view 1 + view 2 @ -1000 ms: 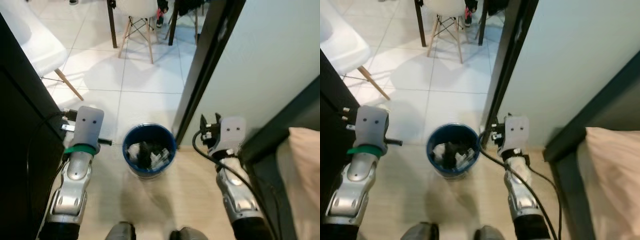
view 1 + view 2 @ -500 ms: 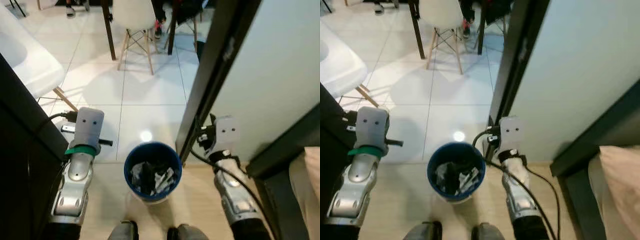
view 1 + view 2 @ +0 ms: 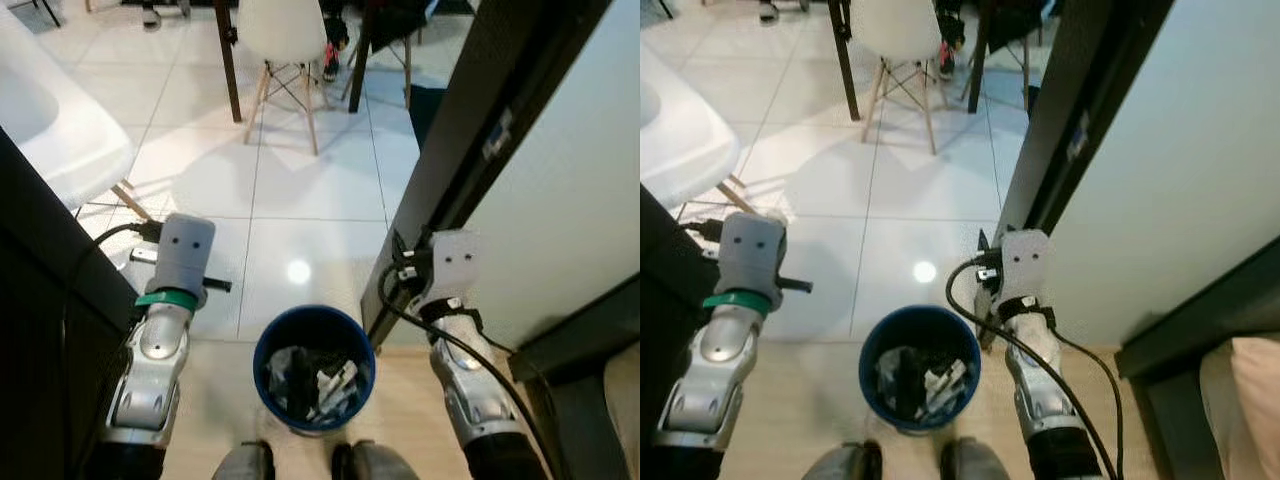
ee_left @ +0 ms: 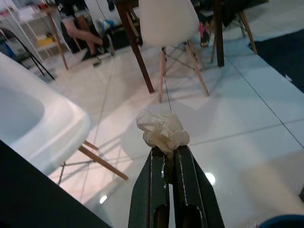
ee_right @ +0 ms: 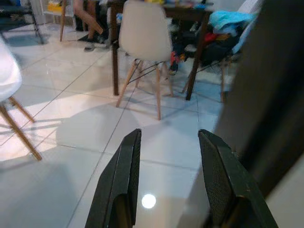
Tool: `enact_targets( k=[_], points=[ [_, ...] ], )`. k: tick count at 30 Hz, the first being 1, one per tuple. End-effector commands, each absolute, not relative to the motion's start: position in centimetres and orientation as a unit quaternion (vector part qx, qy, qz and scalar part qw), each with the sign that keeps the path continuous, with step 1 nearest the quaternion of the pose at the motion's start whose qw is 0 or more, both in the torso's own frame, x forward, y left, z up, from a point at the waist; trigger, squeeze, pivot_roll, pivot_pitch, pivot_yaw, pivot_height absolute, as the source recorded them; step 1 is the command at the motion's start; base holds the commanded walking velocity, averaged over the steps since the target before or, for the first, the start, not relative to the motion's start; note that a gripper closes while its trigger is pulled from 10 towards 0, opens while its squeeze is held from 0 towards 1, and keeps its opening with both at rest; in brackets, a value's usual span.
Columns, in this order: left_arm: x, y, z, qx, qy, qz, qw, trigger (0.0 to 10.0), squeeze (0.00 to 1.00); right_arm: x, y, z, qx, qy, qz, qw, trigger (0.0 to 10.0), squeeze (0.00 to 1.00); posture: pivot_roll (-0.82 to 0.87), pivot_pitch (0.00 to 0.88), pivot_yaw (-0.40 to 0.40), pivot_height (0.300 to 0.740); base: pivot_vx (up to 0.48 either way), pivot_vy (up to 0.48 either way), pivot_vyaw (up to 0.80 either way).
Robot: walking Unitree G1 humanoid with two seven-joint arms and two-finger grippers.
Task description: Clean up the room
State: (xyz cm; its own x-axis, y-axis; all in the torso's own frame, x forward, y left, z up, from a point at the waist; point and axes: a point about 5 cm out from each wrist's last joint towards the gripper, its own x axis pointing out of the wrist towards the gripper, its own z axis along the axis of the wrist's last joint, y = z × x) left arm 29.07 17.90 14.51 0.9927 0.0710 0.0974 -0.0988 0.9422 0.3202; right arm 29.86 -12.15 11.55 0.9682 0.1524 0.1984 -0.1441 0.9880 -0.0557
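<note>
The left pincer (image 4: 167,164) is clenched on a crumpled white tissue (image 4: 162,131), which sticks out just past its fingertips, held above the white tiled floor (image 3: 310,190). The blue bin (image 3: 314,366), filled with rubbish, stands near the robot's feet, to the right of that arm. The right pincer (image 5: 168,152) hangs released beside the dark door frame (image 3: 470,170).
</note>
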Motion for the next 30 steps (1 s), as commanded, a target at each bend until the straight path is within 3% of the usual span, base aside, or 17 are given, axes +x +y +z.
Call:
enact_targets(
  k=[1,2,5,7,14,16,30],
  points=[
    [28.7,17.4,13.4,0.159,-0.015,0.012,0.987,10.0,0.0,29.6,-12.4,10.9,-0.023,-0.088,0.073,0.993,10.0,0.0,-0.05,0.081,0.018,0.731,0.0,0.0,0.0],
    [28.7,17.4,13.4,0.159,-0.015,0.012,0.987,10.0,0.0,29.6,-12.4,10.9,-0.023,-0.088,0.073,0.993,10.0,0.0,-0.05,0.081,0.018,0.731,0.0,0.0,0.0],
    [27.8,14.1,10.1,0.111,0.088,-0.158,0.977,10.0,0.0,29.6,-12.3,10.9,-0.023,-0.087,0.075,0.993,10.0,0.0,-0.05,0.098,0.01,0.731,0.0,0.0,0.0],
    [27.9,12.9,9.1,0.107,0.117,-0.215,0.964,10.0,0.0,29.5,-12.2,10.8,-0.023,-0.086,0.077,0.993,10.0,0.0,-0.05,0.105,0.008,0.731,0.0,0.0,0.0],
    [29.5,10.9,7.7,0.124,0.162,-0.277,0.939,10.0,0.0,29.4,-11.8,11.1,-0.023,-0.087,0.083,0.992,10.0,0.0,-0.06,0.149,0.013,0.731,0.0,0.0,0.0],
    [30.8,9.8,7.4,0.144,0.172,-0.288,0.931,10.0,0.0,29.4,-11.6,11.7,-0.025,-0.098,0.084,0.991,10.0,0.0,-0.1,0.212,0.037,0.731,0.0,0.0,0.0],
    [34.5,6.3,9.0,0.153,0.174,-0.321,0.918,10.0,0.0,29.1,-13.1,17.3,-0.045,-0.187,0.036,0.981,10.0,0.0,-0.19,0.358,0.111,0.731,0.0,0.0,0.0]
  ],
)
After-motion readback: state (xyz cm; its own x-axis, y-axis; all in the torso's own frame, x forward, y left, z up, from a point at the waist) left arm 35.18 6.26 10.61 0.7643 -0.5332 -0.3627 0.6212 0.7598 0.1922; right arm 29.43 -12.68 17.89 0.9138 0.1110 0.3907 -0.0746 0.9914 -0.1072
